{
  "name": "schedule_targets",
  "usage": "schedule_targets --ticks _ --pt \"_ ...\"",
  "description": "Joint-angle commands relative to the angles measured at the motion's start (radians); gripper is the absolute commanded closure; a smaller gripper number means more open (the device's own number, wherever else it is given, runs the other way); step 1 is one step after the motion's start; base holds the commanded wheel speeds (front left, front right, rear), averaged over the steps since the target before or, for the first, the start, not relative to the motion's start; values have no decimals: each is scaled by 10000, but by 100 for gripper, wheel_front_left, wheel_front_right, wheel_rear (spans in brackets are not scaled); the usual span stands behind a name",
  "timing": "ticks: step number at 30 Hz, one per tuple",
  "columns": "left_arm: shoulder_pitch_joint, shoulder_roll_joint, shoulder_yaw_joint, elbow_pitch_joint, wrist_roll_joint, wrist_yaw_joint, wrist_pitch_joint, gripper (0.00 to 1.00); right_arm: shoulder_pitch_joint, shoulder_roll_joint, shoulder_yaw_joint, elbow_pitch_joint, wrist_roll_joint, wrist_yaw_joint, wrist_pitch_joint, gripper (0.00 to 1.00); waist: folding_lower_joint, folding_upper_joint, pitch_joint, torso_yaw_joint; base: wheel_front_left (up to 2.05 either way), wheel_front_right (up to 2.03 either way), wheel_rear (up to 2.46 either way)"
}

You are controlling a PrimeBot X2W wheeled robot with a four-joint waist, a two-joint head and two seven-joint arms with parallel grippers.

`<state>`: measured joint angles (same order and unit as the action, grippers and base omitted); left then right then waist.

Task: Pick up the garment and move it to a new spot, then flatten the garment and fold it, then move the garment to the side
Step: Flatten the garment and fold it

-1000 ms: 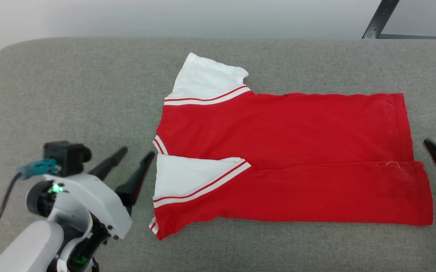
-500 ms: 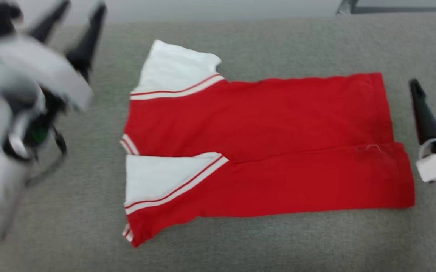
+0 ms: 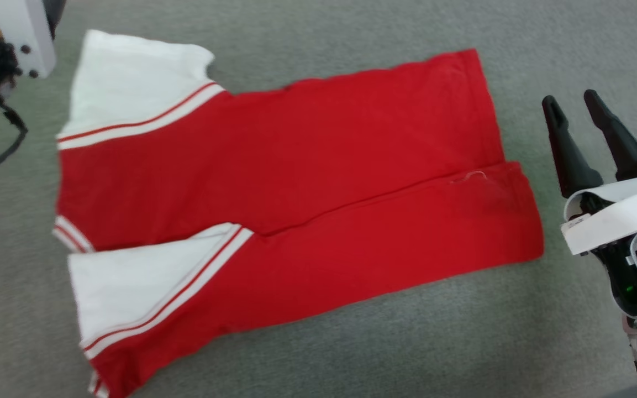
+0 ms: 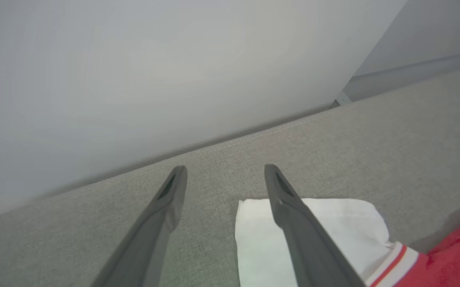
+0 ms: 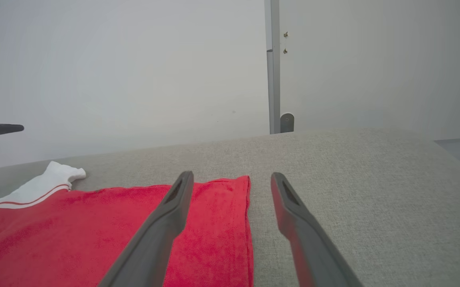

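Nearest, a bare strip of the grey woven surface [image 3: 351, 354]. Spread flat on it, the soft bright-red short-sleeved garment [image 3: 296, 193] with white sleeves and striped trim, collar end left, hem right. Near long side already lapped in to the middle, near white sleeve turned in with it. Judged moved and flattened, folding begun. Beside the hem, the right tool [image 3: 570, 99], fingers apart, empty. Farther half not yet folded, far sleeve sticking out. There, the left tool [image 4: 226, 169], fingers apart, holding nothing. Still to do, likely: remaining folds, then the shift aside.
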<state>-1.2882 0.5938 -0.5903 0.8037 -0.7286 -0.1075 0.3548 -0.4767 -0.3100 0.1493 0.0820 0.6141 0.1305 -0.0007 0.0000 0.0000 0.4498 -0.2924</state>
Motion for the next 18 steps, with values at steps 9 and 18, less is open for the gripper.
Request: schedule_targets --ticks 9,18 --pt "-691 -65 -1054 1877 -390 -240 2797 0 -84 -223 417 139 373 4 -111 0 0 0 821 -804 0 0 0" --pt "-501 -326 -1570 1421 -1495 -251 3778 100 -477 -411 709 286 564 4 97 0 0 0 932 -665 0 0 0"
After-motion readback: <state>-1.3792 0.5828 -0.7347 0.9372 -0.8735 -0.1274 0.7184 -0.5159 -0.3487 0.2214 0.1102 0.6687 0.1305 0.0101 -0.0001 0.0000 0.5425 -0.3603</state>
